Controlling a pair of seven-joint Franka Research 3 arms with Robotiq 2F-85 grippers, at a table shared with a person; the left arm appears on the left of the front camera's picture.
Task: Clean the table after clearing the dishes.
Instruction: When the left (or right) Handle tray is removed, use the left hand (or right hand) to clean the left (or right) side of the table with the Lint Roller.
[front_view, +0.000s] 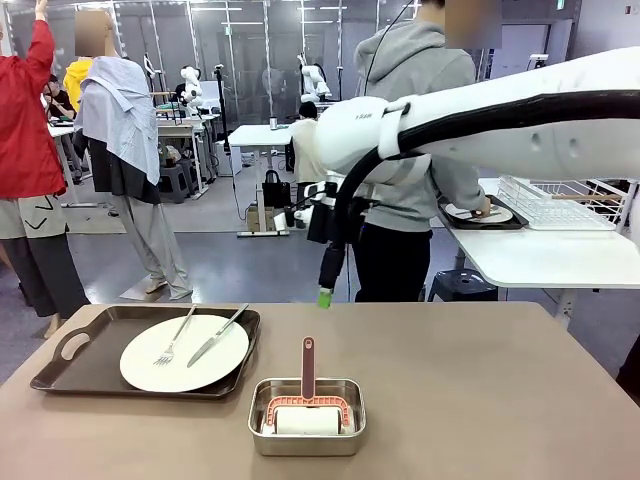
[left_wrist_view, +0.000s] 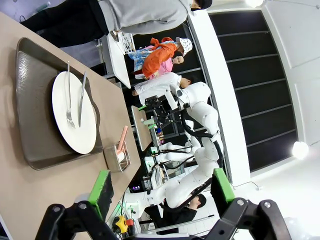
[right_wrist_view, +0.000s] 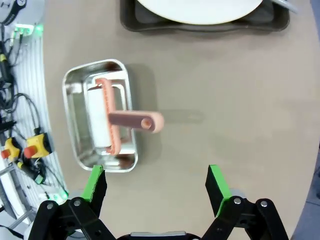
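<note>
The right arm (front_view: 500, 120) reaches left over the table's (front_view: 480, 400) far edge, with the right gripper (right_wrist_view: 156, 172) pointing down, spread and empty. The left gripper (left_wrist_view: 162, 180) gapes empty too. The near-middle pan (front_view: 305, 445) holds what looks like a lint roller (front_view: 308, 365). The near-left tray (front_view: 110, 320) carries a plate (front_view: 190, 375), fork (front_view: 172, 345) and knife (front_view: 215, 337).

Taupe table (front_view: 500, 400), white plate (front_view: 140, 360), dark brown tray (front_view: 130, 320), pink roller (front_view: 308, 365), silver pan (front_view: 305, 445)

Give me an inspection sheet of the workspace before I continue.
Surface: table, no spills seen.
Job's things: tray with plate, fork, knife on table; pan holding roller.
Clutter: none on table.
Pincers: left pincer open, empty; right pincer open, empty, above table near pan.
Cables: black cable along right arm.
Surroundings: second tray with second plate on white table by person, rack, other people beyond.
</note>
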